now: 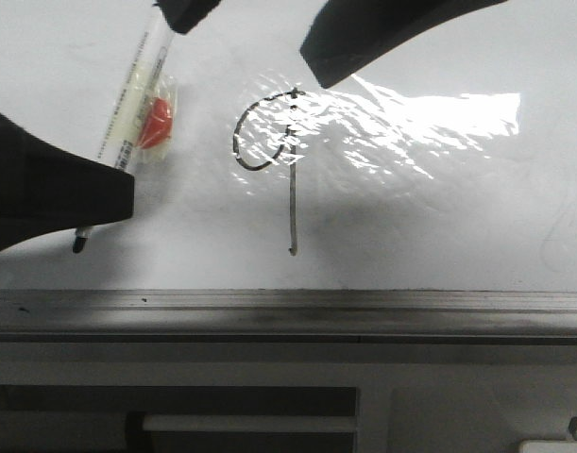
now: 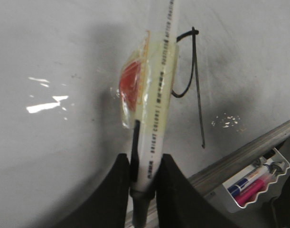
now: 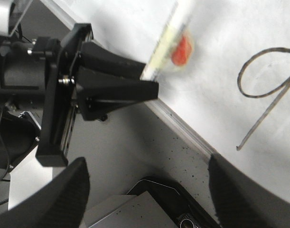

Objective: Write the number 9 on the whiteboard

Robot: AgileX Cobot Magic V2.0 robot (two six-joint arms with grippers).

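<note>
The whiteboard (image 1: 439, 217) carries the number 9 (image 1: 293, 208), a thin black loop joined to a long stem. It also shows in the left wrist view (image 2: 198, 90) and the right wrist view (image 3: 263, 115). My left gripper (image 1: 126, 193) is left of the figure and shut on a white marker (image 1: 127, 113) with a red piece (image 1: 156, 123) taped to it. The marker's dark tip (image 1: 80, 243) points toward the rail. The jaws clamp the marker barrel (image 2: 154, 118) in the left wrist view. My right gripper (image 1: 250, 52) is open and empty, above the figure's top.
A grey metal rail (image 1: 288, 311) runs along the board's lower edge. Below it hangs a tray (image 2: 277, 175) with blue and pink markers. Glare (image 1: 430, 118) covers the wrinkled film right of the figure. A dark box (image 3: 173, 199) lies below the rail.
</note>
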